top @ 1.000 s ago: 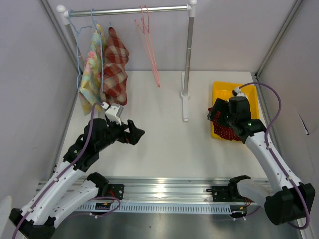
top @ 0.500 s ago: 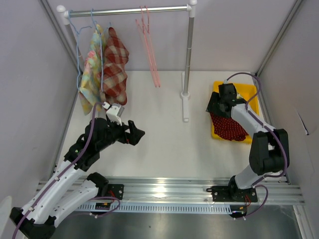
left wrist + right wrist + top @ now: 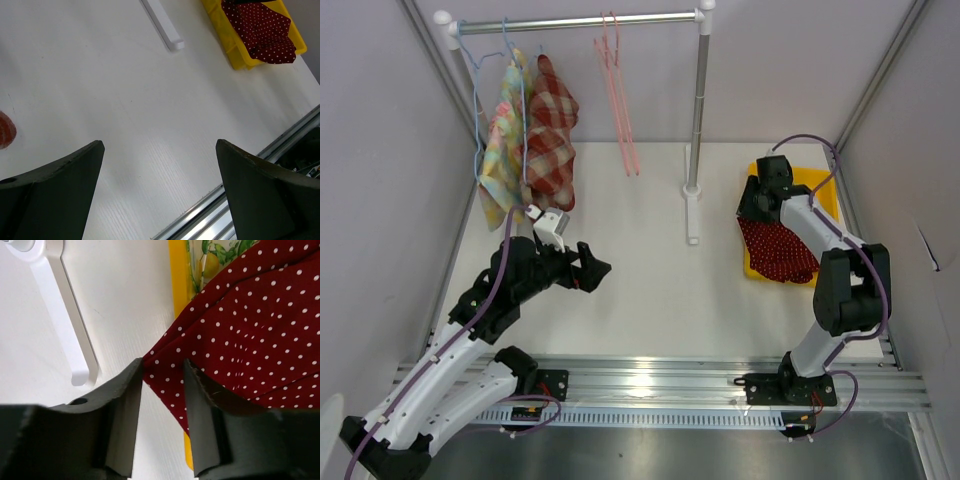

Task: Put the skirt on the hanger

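Tabletop first: the white laminate desk [image 3: 650, 300] fills my overhead feed, with a silver metal clothes rail [image 3: 580, 21] on white posts running along its far edge. Two plaid cloth garments [image 3: 550, 130] (one red, one pastel) hang at the rail's left end, by the far-left corner. Against the right edge sits a shallow yellow plastic tray [image 3: 178, 285]. The dark red, white-dotted fabric skirt [image 3: 782, 250] lies in it, spilling over the tray's left rim onto the desk. The thin pink hanger [image 3: 620, 100] hangs on the rail just right of the plaid garments, well apart from the skirt. My right gripper [image 3: 162, 372] is down at the tray's left rim. Its fingers are drawn in to a narrow gap on the skirt's corner, with the cloth filling the space between them but not yet pinched. My left gripper [image 3: 160, 150] hangs above bare desk in the left half, closer to the near edge than the far one, fingers spread wide with only tabletop showing between them.
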{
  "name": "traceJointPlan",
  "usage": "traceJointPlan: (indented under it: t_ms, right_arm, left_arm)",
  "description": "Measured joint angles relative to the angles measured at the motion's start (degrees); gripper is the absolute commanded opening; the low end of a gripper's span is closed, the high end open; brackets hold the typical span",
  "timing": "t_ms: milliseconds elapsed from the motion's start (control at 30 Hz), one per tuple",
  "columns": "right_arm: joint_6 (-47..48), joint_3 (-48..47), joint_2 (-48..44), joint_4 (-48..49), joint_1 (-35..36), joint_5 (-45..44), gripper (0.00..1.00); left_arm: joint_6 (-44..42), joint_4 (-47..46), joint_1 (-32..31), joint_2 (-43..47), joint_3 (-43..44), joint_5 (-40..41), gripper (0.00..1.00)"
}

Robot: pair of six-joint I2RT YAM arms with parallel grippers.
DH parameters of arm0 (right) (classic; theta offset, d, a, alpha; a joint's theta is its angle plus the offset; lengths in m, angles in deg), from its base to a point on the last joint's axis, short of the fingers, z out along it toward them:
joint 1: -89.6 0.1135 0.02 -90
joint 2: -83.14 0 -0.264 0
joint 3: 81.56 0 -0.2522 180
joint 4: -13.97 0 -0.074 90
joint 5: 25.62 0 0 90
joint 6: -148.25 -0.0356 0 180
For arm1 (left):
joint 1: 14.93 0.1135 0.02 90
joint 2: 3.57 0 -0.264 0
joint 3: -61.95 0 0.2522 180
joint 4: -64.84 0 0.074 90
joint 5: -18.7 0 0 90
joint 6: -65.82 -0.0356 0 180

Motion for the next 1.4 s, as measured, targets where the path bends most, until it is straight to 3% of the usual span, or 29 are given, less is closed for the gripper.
traceJointPlan:
  t_ms: [33,67,200,567,833,1133,1400]
  right_arm:
    - [0.04,-0.46,0.35,-0.28,-0.07,0.0,0.68]
    - [0.2,-0.63,0.46,-0.42,-0.07,-0.07,0.73]
    - [0.98,-0.57,0.44,-0.9,0.39,-1.51,0.77]
    - [1.29,0.87,0.44,-2.38,2.45,-5.53,0.43]
    - [1.7,0.85,0.44,-3.04,1.46,-5.86,0.0]
    - [2.32,-2.71,-3.61,-8.46,-0.13,-5.84,0.0]
    - [3.74,-18.86,-14.51,-15.37,1.38,-5.2,0.0]
  left_arm:
    - [0.0,0.0,0.0,0.0,-0.02,-0.07,0.99]
    - [0.0,0.0,0.0,0.0,-0.02,-0.09,0.99]
    - [0.0,-0.17,0.0,-0.02,-0.11,-0.39,0.99]
    - [0.0,-0.22,0.0,-0.15,-0.35,-0.96,0.99]
    - [0.0,-0.2,0.0,-0.15,-0.35,-0.94,0.99]
    - [0.0,-0.22,0.0,-0.15,-0.39,-0.98,0.99]
    - [0.0,-0.22,0.0,-0.09,-0.39,-1.14,0.99]
